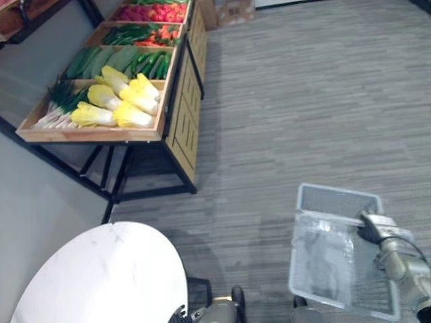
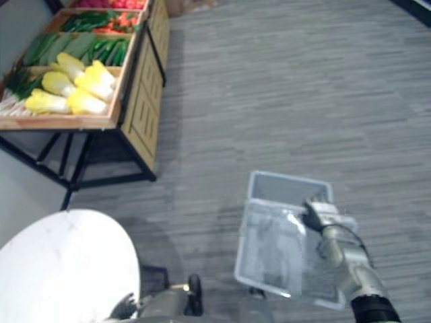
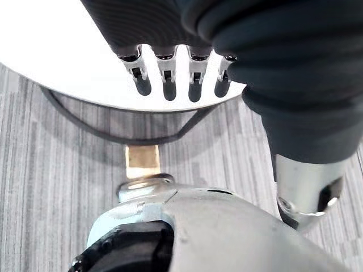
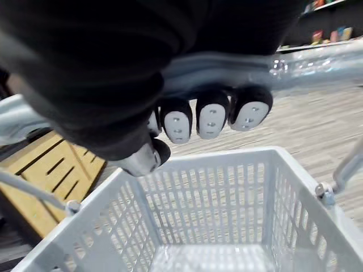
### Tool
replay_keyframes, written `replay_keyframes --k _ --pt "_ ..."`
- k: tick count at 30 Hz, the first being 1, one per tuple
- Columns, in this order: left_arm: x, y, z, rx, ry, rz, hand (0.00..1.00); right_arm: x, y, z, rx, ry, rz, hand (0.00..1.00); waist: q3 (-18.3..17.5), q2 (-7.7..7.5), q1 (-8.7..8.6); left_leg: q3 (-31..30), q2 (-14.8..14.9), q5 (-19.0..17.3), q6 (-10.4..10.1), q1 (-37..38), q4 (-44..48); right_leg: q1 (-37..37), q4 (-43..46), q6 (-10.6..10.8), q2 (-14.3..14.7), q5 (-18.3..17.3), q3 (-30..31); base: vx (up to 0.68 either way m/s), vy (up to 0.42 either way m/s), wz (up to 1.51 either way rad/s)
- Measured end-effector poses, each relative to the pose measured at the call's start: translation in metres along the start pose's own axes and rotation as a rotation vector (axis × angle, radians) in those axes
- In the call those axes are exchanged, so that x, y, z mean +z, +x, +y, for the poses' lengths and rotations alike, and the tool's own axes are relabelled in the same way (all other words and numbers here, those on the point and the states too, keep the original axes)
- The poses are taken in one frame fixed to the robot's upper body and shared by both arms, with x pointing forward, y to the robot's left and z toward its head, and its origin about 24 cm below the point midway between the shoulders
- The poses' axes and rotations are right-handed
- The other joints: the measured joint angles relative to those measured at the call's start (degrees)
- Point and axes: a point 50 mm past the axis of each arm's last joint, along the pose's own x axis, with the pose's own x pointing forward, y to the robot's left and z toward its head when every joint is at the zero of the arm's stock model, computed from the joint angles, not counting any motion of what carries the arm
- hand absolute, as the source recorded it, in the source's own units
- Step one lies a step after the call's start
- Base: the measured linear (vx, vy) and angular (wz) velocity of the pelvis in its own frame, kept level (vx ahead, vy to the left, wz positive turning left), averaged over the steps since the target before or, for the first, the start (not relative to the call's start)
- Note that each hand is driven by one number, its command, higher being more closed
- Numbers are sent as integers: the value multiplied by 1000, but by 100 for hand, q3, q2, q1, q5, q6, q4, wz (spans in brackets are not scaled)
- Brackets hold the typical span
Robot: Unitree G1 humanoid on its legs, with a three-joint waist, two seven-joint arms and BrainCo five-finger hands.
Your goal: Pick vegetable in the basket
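A light grey plastic basket (image 1: pixel 337 194) hangs over the floor at lower right, with my right hand (image 1: pixel 372 226) shut on its handle. In the right wrist view the fingers (image 4: pixel 211 118) curl round the shiny handle bar (image 4: pixel 317 61), and the latticed basket wall (image 4: pixel 210 192) below holds nothing. Vegetables lie on a wooden stand (image 1: pixel 94 133) at upper left: yellow cabbages (image 1: pixel 121 101), cucumbers (image 1: pixel 151 64), leeks (image 1: pixel 57 101) and red vegetables (image 1: pixel 151 12). My left hand (image 3: pixel 167 76) hangs by the white table with relaxed fingers, holding nothing.
A round white table (image 1: pixel 101 276) stands at lower left, close to my left side. The stand rests on a black metal frame (image 1: pixel 118 182) with a wooden side panel (image 1: pixel 185 128). Grey striped carpet (image 1: pixel 303 101) spreads between the stand and the basket.
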Motion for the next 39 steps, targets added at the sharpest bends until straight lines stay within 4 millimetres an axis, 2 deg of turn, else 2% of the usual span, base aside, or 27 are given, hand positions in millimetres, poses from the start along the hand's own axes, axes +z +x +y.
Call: replay_keyframes --k 1,3,5,6,7,9,10,11,12,14,15,16,17,18,19,20,21,24,27,29,30,31,32,33,34,37,39 --pt "-2 -1 1 3 0 6 0 2 0 0 5 5 -10 100 -88 -34 20 79 -45 -101 147 19 108 89 -97 21 -101 -15 9 201 205 -17" --pt "-5 -1 7 11 15 14 0 3 0 0 1 11 -14 100 -181 -182 18 161 -268 -157 210 237 -180 61 74 73 -243 -21 25 309 239 -15" --pt "-9 -2 11 15 39 28 0 6 0 6 6 43 -2 100 -193 -324 8 274 -418 -101 295 681 -704 -458 1419 230 -265 -25 37 275 160 -14" --pt "-12 -4 17 20 74 36 0 10 -2 14 16 73 11 100 -180 -491 -34 279 -507 -90 424 974 -873 -906 2615 625 -250 180 121 294 91 5" --pt "-12 -4 24 24 118 35 0 12 -5 21 30 92 27 100 -182 -587 -87 242 -562 -137 501 1255 -932 -1186 3491 1005 -218 658 182 320 76 15" --pt "-10 -3 29 17 172 34 0 14 -5 25 32 110 32 100 -142 -678 -200 64 -586 -189 592 1659 -1064 -1533 4482 837 -228 1287 26 326 32 35" --pt "-8 -2 28 13 180 30 0 14 -5 25 33 110 35 100 -130 -686 -213 28 -582 -199 607 1759 -1085 -1666 4738 607 -283 1138 -89 343 15 35" --pt "-1 0 27 8 186 15 0 11 -5 23 24 110 49 100 -89 -678 -208 -49 -554 -199 607 1970 -1141 -1838 4942 94 -389 790 -516 326 14 20" --pt "7 3 24 1 187 -6 0 7 -5 19 6 112 64 100 -34 -605 -202 -138 -467 -202 613 2193 -1228 -1939 4759 -163 -382 400 -986 329 14 20" --pt "16 5 24 4 184 -31 0 5 -3 15 -14 116 71 100 19 -519 -214 -317 -357 -201 611 2369 -1274 -1965 3975 -330 -260 217 -1382 341 -37 36" --pt "23 6 24 9 174 -53 0 3 -3 13 -24 118 81 100 13 -520 -284 -418 -310 -200 604 2413 -1260 -1950 2825 -331 -138 222 -1514 356 -92 58" --pt "24 6 25 11 169 -59 0 2 -3 12 -27 119 85 100 10 -529 -317 -468 -304 -205 591 2432 -1260 -1927 2295 -292 -105 267 -1508 480 -185 81" --pt "26 6 24 12 166 -66 0 -2 -5 11 -34 120 100 100 3 -548 -374 -580 -284 -272 403 2485 -1258 -1850 1193 -186 -79 501 -1447 439 -182 80" --pt "25 6 26 14 162 -69 0 -5 -8 12 -33 121 119 100 -21 -644 -447 -658 -291 -434 129 2591 -1255 -1710 108 -172 -89 1125 -1263 576 -268 95" --pt "22 5 29 23 157 -57 0 -9 -13 16 -21 124 142 100 -23 -774 -445 -766 -308 -637 -158 2750 -1248 -1579 -361 -91 -150 2138 -1126 414 -227 61" --pt "22 5 24 16 146 -53 0 -12 -13 15 -21 121 154 100 17 -658 -402 -785 -238 -674 -194 2763 -1241 -1558 -294 -26 -85 2017 -1178 456 -270 33" --pt "22 6 18 -1 136 -52 0 -14 -14 18 -28 144 193 100 -21 -475 -317 -859 12 -592 -298 2676 -1161 -1625 -113 -159 94 1842 -1327 414 -276 13" --pt "22 6 15 0 114 -49 0 -19 -20 21 -27 157 223 100 -35 -448 -329 -1031 236 -185 -402 2552 -861 -1653 433 -330 157 1283 -1656 435 -274 35" --pt "22 7 16 6 99 -47 0 -22 -22 20 -34 161 237 100 -41 -430 -327 -1231 390 122 -487 2061 396 -1335 512 -451 227 927 -1937 293 -215 36" --pt "21 6 16 12 96 -45 0 -24 -27 24 -16 161 249 100 -39 -434 -303 -1289 395 756 -490 1644 1401 -965 378 -489 241 807 -2066 242 -164 34" --pt "17 5 17 17 92 -33 0 -26 -32 29 3 160 253 100 -36 -444 -209 -1246 407 1628 -494 1355 2070 -547 105 -525 242 762 -2107 288 -154 20" --pt "13 4 16 16 87 -24 0 -29 -36 31 8 157 264 100 -32 -463 -148 -1048 514 1320 -474 1085 2693 -295 -113 -613 228 654 -2141 288 -142 25" --pt "14 4 17 19 80 -27 0 -29 -37 31 9 157 268 100 -49 -425 -145 -911 576 1032 -423 897 2905 -175 -196 -617 215 631 -2199 232 -104 36" --pt "13 4 16 19 74 -26 0 -31 -39 33 18 157 278 100 -58 -405 -147 -623 638 574 -240 579 3048 46 -303 -578 167 549 -2246 182 -76 38" --pt "13 4 16 20 72 -25 0 -32 -40 34 23 157 283 100 -58 -405 -119 -481 639 424 -209 440 2985 115 -329 -575 132 521 -2267 201 -67 36" --pt "14 4 16 42 20 -34 0 -32 -41 37 34 162 292 100 -58 -394 -14 9 557 204 -256 29 1340 335 -368 -519 -12 377 -2435 163 10 21" --pt "12 3 14 48 9 -28 0 -32 -42 40 39 166 298 100 -87 -345 -13 -70 337 484 -340 -32 -711 463 -407 -400 -21 251 -2572 195 95 27"
